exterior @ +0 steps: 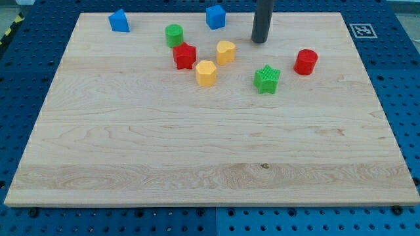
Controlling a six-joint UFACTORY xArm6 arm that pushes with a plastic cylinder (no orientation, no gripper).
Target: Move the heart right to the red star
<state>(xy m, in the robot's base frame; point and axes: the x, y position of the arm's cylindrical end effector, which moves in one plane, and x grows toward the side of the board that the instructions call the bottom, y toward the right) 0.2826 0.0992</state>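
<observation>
The yellow heart [226,51] lies near the view's top, just right of the red star [184,56], with a small gap between them. My tip [260,40] rests on the board to the upper right of the heart, apart from it. A yellow hexagon [206,73] sits just below the gap between star and heart. A green cylinder [174,35] stands touching or nearly touching the star's upper left.
A green star [267,79] and a red cylinder [306,61] lie to the right. Two blue blocks sit near the top edge, one at the left [119,20] and one near the middle [215,16]. The wooden board [197,151] lies on a blue table.
</observation>
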